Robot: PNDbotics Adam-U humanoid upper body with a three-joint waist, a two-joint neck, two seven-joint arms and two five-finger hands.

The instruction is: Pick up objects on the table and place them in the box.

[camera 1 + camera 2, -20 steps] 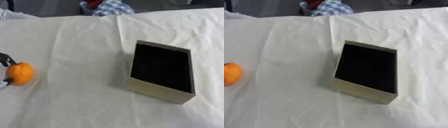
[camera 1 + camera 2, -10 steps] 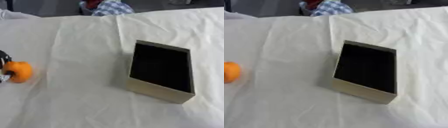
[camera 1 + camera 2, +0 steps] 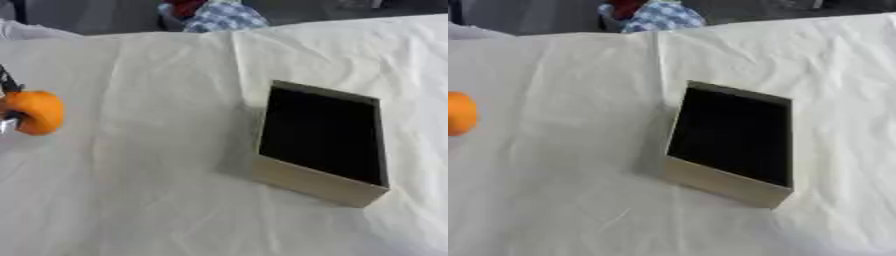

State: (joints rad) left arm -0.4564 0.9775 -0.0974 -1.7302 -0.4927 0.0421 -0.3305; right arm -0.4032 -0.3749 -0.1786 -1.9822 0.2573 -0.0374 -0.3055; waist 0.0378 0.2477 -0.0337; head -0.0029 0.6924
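At the surface's (image 3: 157, 200) left edge, your left robot hand (image 3: 7, 105) grips the orange (image 3: 37, 112); carried low, it could clip the box (image 3: 319, 142) wall.

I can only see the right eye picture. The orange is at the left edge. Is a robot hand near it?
Observer: Yes. In the left eye view the left hand shows at the picture's left edge, with a dark finger on top of the orange.
Operator: Is it just poking it?
Observer: It seems to hold it. A paler part of the hand sits under the orange's left side too.
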